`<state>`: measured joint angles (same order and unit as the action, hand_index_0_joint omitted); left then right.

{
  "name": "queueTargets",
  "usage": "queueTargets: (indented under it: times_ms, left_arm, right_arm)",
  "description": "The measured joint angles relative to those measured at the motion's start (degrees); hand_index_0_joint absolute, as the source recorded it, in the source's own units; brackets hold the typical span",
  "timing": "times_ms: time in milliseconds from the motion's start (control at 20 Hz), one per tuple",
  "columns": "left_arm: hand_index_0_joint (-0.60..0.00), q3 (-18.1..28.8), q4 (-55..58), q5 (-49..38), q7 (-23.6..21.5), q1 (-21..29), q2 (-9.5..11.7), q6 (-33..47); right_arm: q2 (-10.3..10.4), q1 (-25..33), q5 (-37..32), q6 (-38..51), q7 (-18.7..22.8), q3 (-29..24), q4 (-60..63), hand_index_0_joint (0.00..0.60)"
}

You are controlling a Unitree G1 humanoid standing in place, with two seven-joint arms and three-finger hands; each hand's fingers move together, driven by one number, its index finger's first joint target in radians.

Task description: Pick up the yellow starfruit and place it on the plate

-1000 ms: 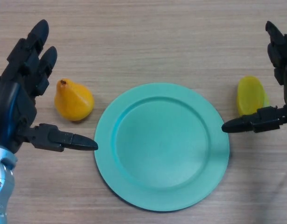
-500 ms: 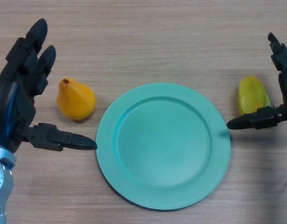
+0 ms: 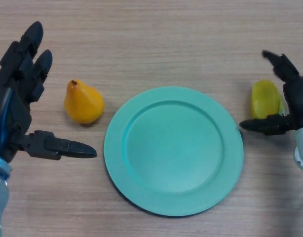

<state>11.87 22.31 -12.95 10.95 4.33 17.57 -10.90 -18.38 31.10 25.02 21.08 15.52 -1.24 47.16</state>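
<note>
Yellow starfruit (image 3: 265,99) lies at right edge of frame, just right of the teal plate (image 3: 173,150), long axis running up-frame. Right hand (image 3: 294,101) brackets it, fingers spread, not gripping. Left hand (image 3: 16,111) open, far left.

One starfruit (image 3: 265,99), one pear (image 3: 83,102), one plate (image 3: 141,197)

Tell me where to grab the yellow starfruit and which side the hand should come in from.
Grip the yellow starfruit lengthwise, between its near and far ends. It lies on the table right of the plate, long axis pointing away from the robot. The right hand is open around it, thumb at the near end, fingers past the far end. Probably come from the right and above. The left hand is open beside the pear.
</note>
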Motion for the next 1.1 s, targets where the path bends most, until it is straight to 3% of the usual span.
queueTargets:
  times_ms: [100, 350, 500, 650, 750, 900, 1000, 1100]
  left_arm:
    - [0.000, 0.7, 0.0, 0.0, 0.0, -0.1, 0.1, 0.0]
    - [0.000, 0.7, 0.0, 0.1, 0.0, -0.3, 0.1, 0.0]
    - [0.000, 0.6, 0.0, 0.1, 0.0, -0.6, 0.1, -0.1]
    - [0.000, 0.6, -0.1, 0.1, 0.0, -0.5, 0.1, -0.1]
    - [0.000, 0.6, -0.2, 0.1, 0.0, -0.4, 0.1, -0.1]
    - [0.000, 0.6, -0.2, 0.1, 0.0, -0.4, 0.1, -0.1]
    - [0.000, 0.6, -0.2, 0.0, 0.0, -0.3, 0.1, -0.1]
    - [0.000, 0.6, -0.2, 0.0, 0.0, -0.3, 0.1, -0.1]
  right_arm:
    - [-0.3, 0.4, 2.3, 0.0, 2.5, 0.1, 1.1, 0.600]
    - [-0.9, 0.2, 2.2, -0.2, 2.4, 0.1, 0.2, 0.600]
    - [-0.8, -1.8, 1.8, -3.9, -1.0, 0.0, -8.0, 0.600]
    - [1.1, -5.1, -4.7, -11.8, -7.4, 0.1, -21.6, 0.600]
    - [1.8, -7.2, -4.7, -14.8, -8.6, 0.8, -28.4, 0.600]
    - [5.1, -10.8, -4.7, -18.3, -11.5, 2.9, -38.1, 0.600]
    - [7.2, -13.1, -4.7, -20.5, -13.2, 6.7, -43.7, 0.600]
    - [7.8, -15.4, -4.7, -22.2, -13.4, 11.8, -48.7, 0.600]
